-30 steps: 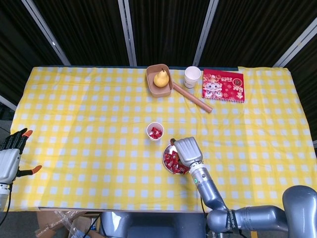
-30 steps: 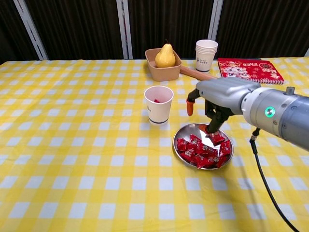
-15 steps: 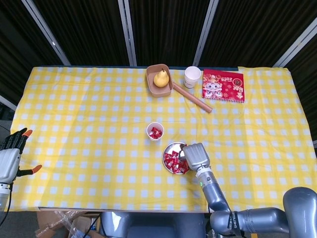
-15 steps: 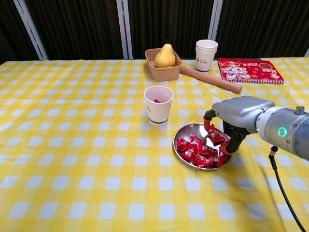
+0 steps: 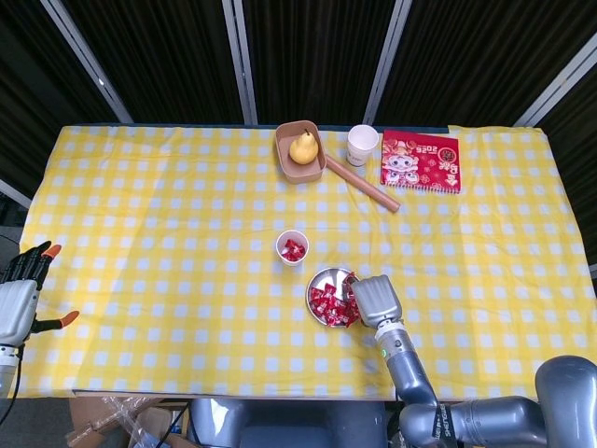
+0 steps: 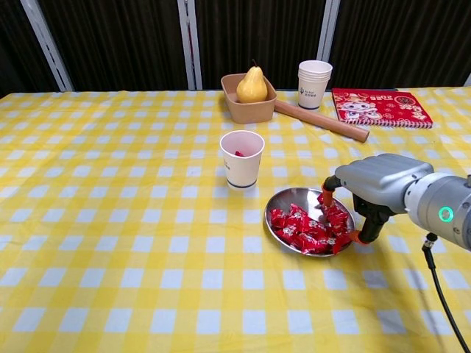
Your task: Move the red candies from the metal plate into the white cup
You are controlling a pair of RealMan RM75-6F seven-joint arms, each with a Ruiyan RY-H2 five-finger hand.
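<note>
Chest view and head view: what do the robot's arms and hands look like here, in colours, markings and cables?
The right hand has a grey metallic shell and dark fingers with orange-red tips. Its silver-grey forearm carries a glowing green ring light, and a black cable hangs below it. In the head view, the left hand is light grey with dark fingers and orange tips.
</note>
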